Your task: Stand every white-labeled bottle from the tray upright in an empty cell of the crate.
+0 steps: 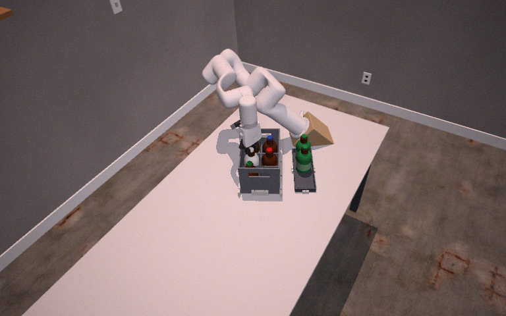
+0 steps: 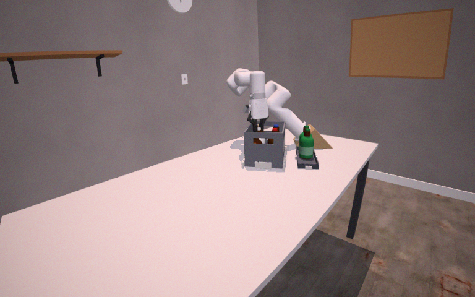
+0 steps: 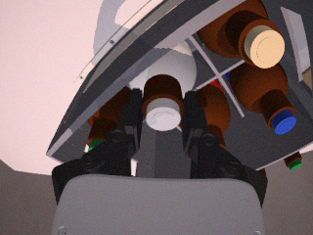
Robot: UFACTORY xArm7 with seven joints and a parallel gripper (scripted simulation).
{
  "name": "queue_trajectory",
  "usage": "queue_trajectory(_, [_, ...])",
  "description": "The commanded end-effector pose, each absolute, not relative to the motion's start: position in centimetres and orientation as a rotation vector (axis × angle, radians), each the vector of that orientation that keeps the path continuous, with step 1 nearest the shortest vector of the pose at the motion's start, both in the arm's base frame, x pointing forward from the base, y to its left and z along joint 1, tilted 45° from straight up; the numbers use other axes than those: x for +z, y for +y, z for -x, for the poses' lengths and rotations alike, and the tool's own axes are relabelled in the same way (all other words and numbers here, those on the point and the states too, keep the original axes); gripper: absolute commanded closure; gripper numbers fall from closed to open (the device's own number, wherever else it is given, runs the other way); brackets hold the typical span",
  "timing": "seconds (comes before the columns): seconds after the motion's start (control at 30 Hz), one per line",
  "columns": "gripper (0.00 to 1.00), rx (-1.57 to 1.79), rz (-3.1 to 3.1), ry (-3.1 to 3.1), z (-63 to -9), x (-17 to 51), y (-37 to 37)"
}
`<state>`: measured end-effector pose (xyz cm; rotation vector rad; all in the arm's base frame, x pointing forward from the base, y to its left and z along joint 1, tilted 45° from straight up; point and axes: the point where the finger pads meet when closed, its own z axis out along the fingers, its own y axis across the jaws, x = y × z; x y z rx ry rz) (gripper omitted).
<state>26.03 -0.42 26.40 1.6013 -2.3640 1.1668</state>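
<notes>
Hidden in the exterior view is most of the white-labeled brown glass bottle with a white cap (image 1: 252,160) (image 2: 264,140) (image 3: 163,115); its base is out of sight in every view. The black-fingered end effector (image 1: 249,148) (image 2: 258,129) (image 3: 162,102) is clamped on its neck, inside the grey divided crate (image 1: 259,182) (image 2: 264,154) (image 3: 73,134). Five bottle caps show there: white, green, red, blue, cream. Two green glass bottles (image 1: 304,160) (image 2: 306,145) stand on the dark shallow tray (image 1: 305,182) (image 2: 308,163). Only the wrist view shows the cream cap (image 3: 266,46) clearly.
</notes>
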Motion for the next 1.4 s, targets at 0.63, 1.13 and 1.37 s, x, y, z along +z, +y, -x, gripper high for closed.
queue_trajectory(0.63, [1.00,1.169,-1.603,-2.366,-26.29,26.08,-0.70])
queue_trajectory(1.13, [1.00,1.169,-1.603,-2.366,-26.30,26.07,-0.71])
queue_trajectory(1.37, [0.35,1.169,-1.603,-2.366,-26.30,26.07,-0.71])
